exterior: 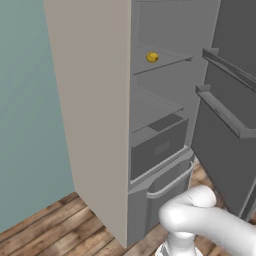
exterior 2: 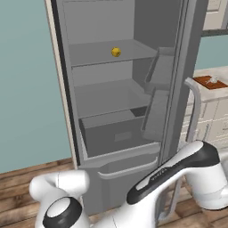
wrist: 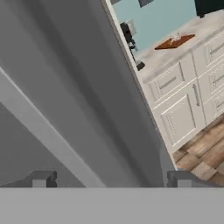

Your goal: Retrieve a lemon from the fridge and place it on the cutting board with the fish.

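**Fridge open, lemon on upper shelf, fingers spread wide**

Fridge [exterior: 90, 115] standing open; door [exterior 2: 187, 67] swung out to right, w/ door bins on inner side. Lemon [exterior: 152, 57] sitting alone on upper shelf [exterior 2: 89, 55], towards the front, well apart from arm. Below: second shelf, then a drawer [exterior: 157, 147], then a lower drawer w/ curved light-grey handle. Arm [exterior 2: 178, 173] low in front of fridge, near lower drawer. Fingers [wrist: 41, 179] spread wide, holding nothing; in hand view, tips at bottom edge w/ grey door panel close ahead. Cutting board [exterior 2: 209, 81] on tabletop [wrist: 175, 57] beyond door, right side, above white cabinet drawers. Small pale shape on board, prob. the fish [exterior 2: 213, 79], too small to make out clearly. Wood floor below, teal wall behind.
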### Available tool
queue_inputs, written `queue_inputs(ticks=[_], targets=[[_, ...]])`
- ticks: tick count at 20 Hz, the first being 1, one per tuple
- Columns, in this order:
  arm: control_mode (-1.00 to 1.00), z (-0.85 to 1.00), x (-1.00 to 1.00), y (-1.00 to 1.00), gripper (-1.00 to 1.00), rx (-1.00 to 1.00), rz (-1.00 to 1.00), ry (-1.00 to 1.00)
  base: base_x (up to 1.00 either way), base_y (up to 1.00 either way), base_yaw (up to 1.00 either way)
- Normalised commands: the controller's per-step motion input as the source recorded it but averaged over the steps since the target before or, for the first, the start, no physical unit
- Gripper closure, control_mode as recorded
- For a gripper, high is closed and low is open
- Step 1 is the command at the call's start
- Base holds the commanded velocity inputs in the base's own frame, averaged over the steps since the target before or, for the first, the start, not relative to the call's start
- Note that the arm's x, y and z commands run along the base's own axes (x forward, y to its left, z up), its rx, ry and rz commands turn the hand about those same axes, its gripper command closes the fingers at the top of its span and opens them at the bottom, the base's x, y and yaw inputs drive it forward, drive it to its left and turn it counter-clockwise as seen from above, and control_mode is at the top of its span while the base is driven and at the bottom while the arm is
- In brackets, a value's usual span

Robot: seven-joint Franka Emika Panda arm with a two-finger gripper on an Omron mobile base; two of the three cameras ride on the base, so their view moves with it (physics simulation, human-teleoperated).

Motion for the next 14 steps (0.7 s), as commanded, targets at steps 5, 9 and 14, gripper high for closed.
queue_inputs(ticks=[5,9,14], targets=[[-1.00,0.19,-0.49,-0.28,-1.00,-0.05,-0.44,0.00,0.00,0.00,0.00],[-1.00,0.12,-0.55,0.00,-1.00,-0.18,-0.46,0.00,0.00,0.00,0.00],[-1.00,0.00,-0.37,0.14,-1.00,-0.35,-0.48,0.03,0.00,0.00,0.00]])
